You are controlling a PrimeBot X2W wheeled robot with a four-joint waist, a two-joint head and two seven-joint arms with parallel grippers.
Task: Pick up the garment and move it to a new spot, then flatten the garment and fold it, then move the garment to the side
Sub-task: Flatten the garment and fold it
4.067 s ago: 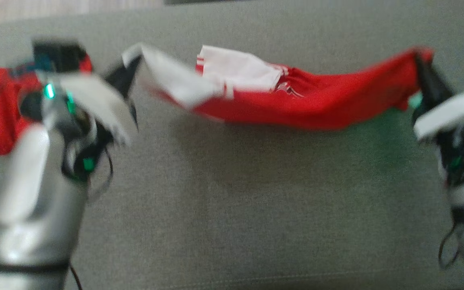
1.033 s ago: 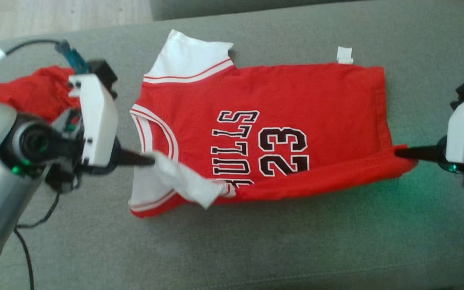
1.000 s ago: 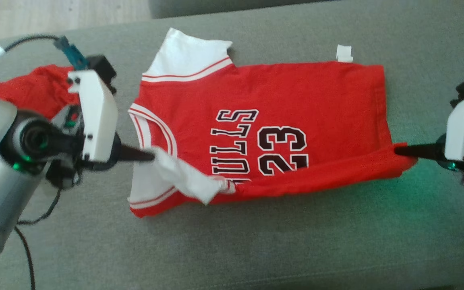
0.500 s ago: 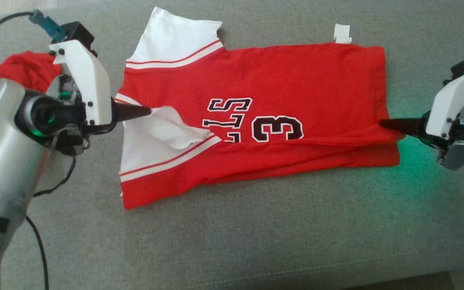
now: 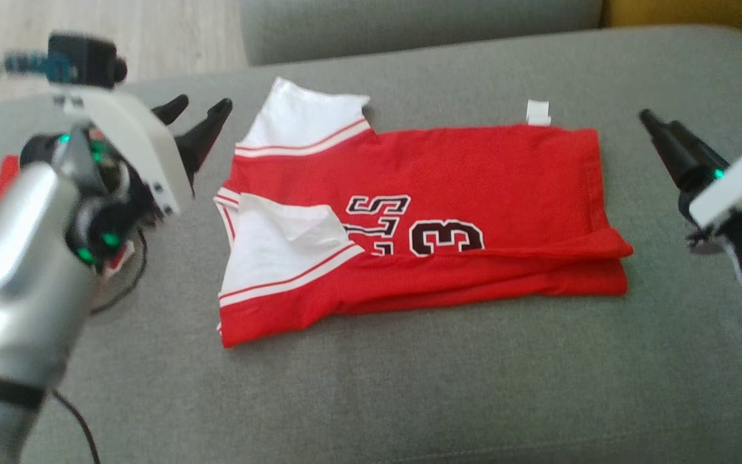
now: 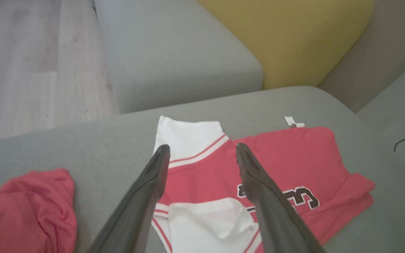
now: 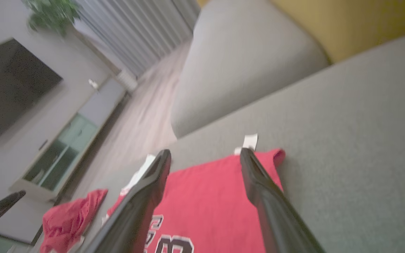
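Red jersey point(image 5: 448, 174) with white sleeves lies flat on the grey sofa cushion point(image 5: 409, 399), its near long edge folded over part of the black print, where a 3 shows. Off its sleeve end the left pincer point(image 5: 200, 108) hangs above the cushion, its 2 fingers spread and empty, the silver forearm slanting up to it. Off the hem end the right pincer point(image 5: 657, 125) is likewise spread, gripping nothing. Past the left arm lies a crumpled red cloth point(image 6: 26, 207).

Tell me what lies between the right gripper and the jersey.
Bare grey cushion. In the head view the open right gripper stands clear of the hem of the jersey, with plain sofa fabric between them.
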